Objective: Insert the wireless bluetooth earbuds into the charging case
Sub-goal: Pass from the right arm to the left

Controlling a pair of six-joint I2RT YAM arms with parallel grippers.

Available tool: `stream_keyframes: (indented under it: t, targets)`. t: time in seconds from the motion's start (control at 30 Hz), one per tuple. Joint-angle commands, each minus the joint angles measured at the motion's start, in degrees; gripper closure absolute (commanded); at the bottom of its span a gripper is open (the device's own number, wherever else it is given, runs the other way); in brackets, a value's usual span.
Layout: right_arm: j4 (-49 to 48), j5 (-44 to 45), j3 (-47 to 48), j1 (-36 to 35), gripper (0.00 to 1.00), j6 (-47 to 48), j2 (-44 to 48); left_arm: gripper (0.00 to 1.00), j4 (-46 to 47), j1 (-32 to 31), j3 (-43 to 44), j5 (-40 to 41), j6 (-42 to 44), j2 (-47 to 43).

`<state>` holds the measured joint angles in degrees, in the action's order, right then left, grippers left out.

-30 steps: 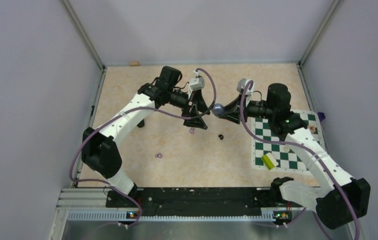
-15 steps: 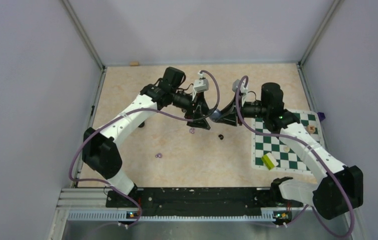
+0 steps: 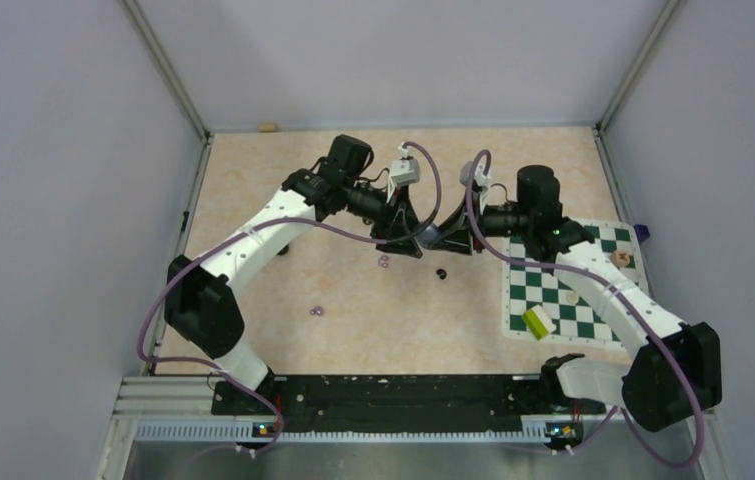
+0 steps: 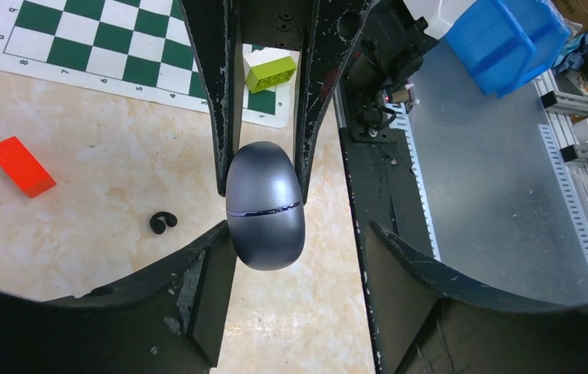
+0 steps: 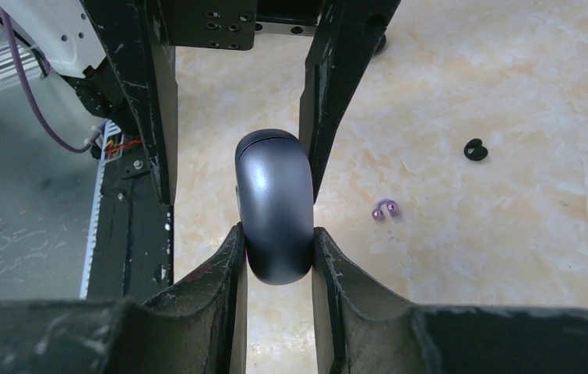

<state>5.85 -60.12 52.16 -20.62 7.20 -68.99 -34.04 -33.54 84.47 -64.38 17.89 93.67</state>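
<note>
one closed charging case in right claw

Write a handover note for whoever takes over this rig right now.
Right gripper: shut on the charging case, held off the table, lid closed.
Left gripper: open, straddling the case's other end.
Earbuds: black bud, lilac bud and second lilac bud loose on the table; fourth not clearly seen.
Done: case picked up.
Left: open the lid, seat every bud.

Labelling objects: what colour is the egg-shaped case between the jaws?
The egg-shaped charging case is glossy dark grey; left wrist view shows it best.
</note>
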Motion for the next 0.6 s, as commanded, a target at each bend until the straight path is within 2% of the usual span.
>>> stream_keyframes:
  t: [0.0,0.2,0.57]
  targets:
    - [-1.4,-1.0,2.1,-0.6,0.91,0.1,-0.1,0.35,1.4,-0.3,2.4,-0.1,-0.7,-1.0]
    - [-1.6,-0.8,2.0,-0.6,0.91,-0.3,-0.2,0.42,3.2,-0.3,2.2,1.4,-2.9,-0.7]
    - [-1.7,-0.5,1.8,-0.6,0.91,0.0,-0.3,0.46,5.1,-0.5,2.2,2.7,-5.2,0.2]
